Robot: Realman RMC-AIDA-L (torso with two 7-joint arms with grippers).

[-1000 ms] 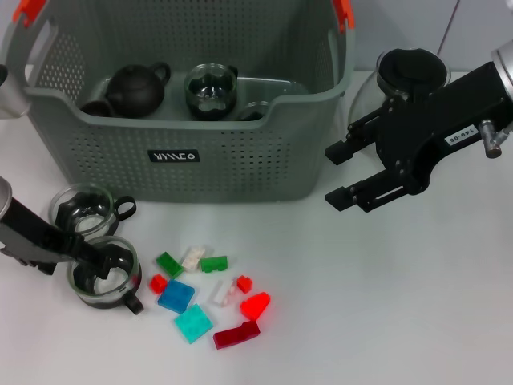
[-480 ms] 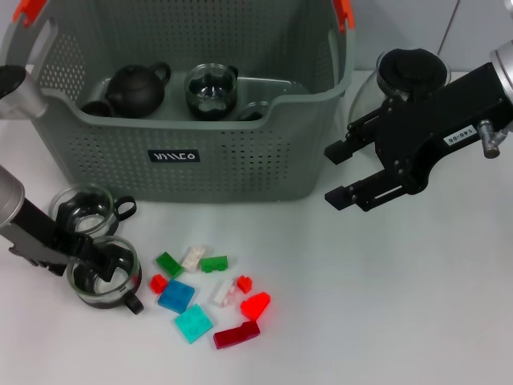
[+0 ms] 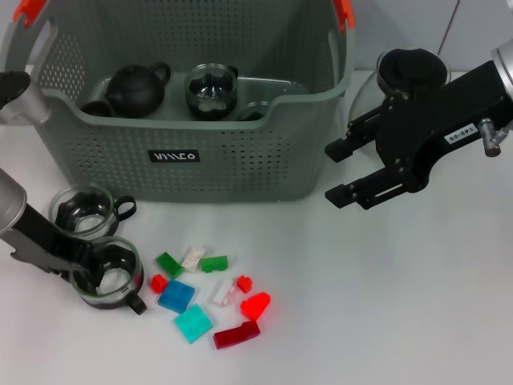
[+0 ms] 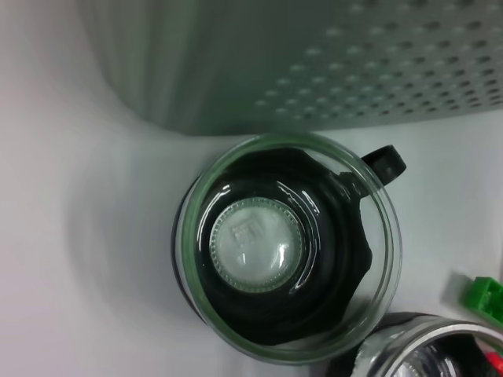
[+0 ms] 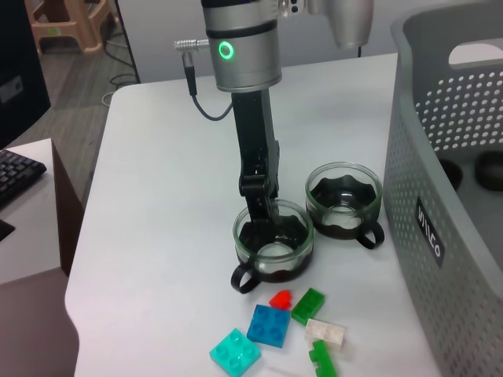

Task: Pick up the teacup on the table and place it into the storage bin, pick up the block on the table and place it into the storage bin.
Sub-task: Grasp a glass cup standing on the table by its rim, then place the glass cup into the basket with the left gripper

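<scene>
Left tool takes hold of the teacup in front of the storage bin.

The left tool pinches the rim of the glass teacup farther from the storage bin; next it likely lifts it over the bin wall. The right tool hovers spread beside the bin; its label shows a number.

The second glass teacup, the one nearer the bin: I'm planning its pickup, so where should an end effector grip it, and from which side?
Probably on the rim, from above. The second teacup stands upright and open-topped, and its handle points toward the blocks. One finger inside and one outside the wall, opposite the handle, looks clearest, as the left end effector is placed on the other cup.
</scene>
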